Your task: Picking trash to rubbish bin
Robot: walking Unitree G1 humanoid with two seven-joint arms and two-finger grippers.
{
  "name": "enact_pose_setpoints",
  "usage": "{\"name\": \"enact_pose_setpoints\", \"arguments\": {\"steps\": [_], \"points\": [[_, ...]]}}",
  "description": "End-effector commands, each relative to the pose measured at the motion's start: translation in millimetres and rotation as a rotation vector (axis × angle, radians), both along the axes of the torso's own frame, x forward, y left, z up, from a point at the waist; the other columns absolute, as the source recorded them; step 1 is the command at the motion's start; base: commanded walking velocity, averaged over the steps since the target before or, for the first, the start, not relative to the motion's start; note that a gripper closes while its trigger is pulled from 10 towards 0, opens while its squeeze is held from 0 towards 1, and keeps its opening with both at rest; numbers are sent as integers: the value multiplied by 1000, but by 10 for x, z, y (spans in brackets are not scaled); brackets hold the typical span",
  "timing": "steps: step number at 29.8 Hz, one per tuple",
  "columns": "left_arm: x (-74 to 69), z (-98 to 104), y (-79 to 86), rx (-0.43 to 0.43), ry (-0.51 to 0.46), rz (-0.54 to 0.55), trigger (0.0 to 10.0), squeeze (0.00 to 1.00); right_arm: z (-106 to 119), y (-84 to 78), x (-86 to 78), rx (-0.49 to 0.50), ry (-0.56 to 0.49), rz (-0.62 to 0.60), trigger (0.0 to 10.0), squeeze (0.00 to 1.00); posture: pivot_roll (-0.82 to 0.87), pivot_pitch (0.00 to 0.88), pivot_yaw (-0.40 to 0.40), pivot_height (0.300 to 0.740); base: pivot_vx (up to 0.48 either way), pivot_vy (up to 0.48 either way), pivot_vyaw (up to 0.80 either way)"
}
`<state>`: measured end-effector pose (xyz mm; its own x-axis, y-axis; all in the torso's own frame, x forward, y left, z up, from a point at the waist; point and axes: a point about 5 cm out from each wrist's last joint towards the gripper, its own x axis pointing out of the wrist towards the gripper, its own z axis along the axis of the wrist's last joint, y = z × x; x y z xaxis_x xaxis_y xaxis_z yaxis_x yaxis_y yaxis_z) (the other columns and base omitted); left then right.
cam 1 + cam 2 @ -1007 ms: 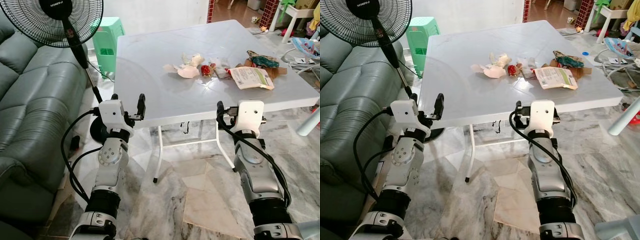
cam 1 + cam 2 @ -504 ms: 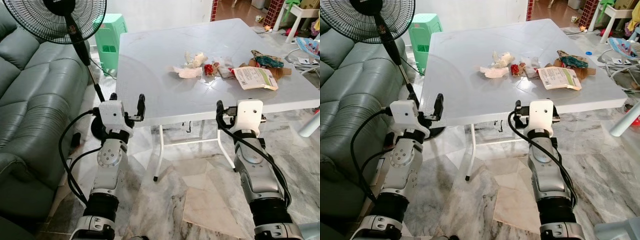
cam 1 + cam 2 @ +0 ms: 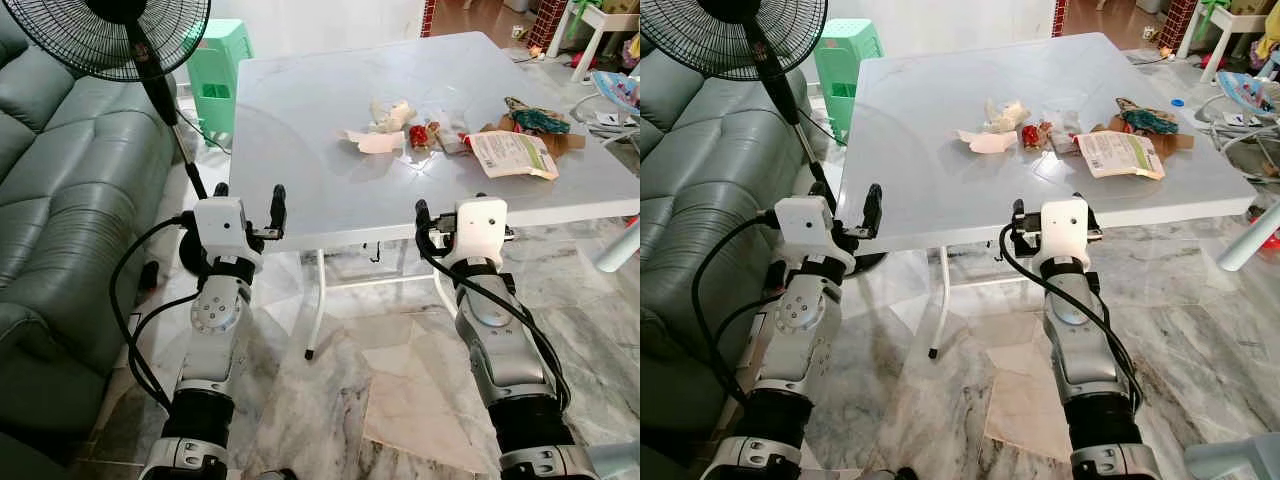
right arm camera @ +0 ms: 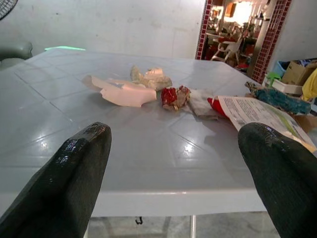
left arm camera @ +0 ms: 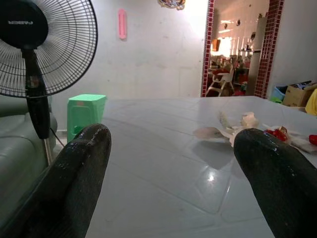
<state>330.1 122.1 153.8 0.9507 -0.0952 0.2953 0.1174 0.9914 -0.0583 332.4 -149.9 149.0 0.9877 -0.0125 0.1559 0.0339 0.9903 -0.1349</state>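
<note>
Two silver arms raised before a white square plastic worktop, near its front edge. Left tool released, black fingers spread wide and empty, held just short of the worktop's near left corner. Right tool likewise released in the right wrist view, fingers far apart with nothing between them; largely hidden behind its own white wrist housing in the head views.

Trash scattered across the middle and right part of the worktop, well apart from both tools: a pale pink torn paper scrap, a crumpled cream tissue wad just behind it, a small red crumpled wrapper, a printed white-and-green flat packet, and a dark patterned crumpled bag on brown cardboard, hard to make out.

Black standing fan cut off at the frame top, beside a grey-green leather sofa. Mint green plastic stool behind the fan.
</note>
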Motion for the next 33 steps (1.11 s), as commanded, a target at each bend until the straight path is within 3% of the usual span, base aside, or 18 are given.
{"name": "enact_pose_setpoints", "arguments": {"steps": [1,13,17,20,27,33], "points": [[-21,13,-3,1,-6,-11,10000,0,72,46,12,0,-30,10,10000,0,-119,71,56,740,0,0,0],[-19,-7,-113,-1,8,-70,10000,0,110,1,-68,-20,-62,-19,10000,0,-168,78,90,740,0,0,0],[-2,14,-166,3,9,-95,10000,0,29,-102,-135,-27,-41,-44,10000,0,-165,86,110,740,0,0,0],[10,48,-168,22,1,-106,10000,0,-18,-119,-116,-21,-28,-60,10000,0,-147,90,118,740,0,0,0],[-5,89,-78,23,-12,-86,10000,0,152,-8,-76,1,-70,-38,10000,0,-134,78,102,740,0,0,0],[-1,142,-142,9,-30,-70,10000,0,85,-44,-6,8,-43,-32,10000,0,-78,84,69,740,0,0,0]]}}
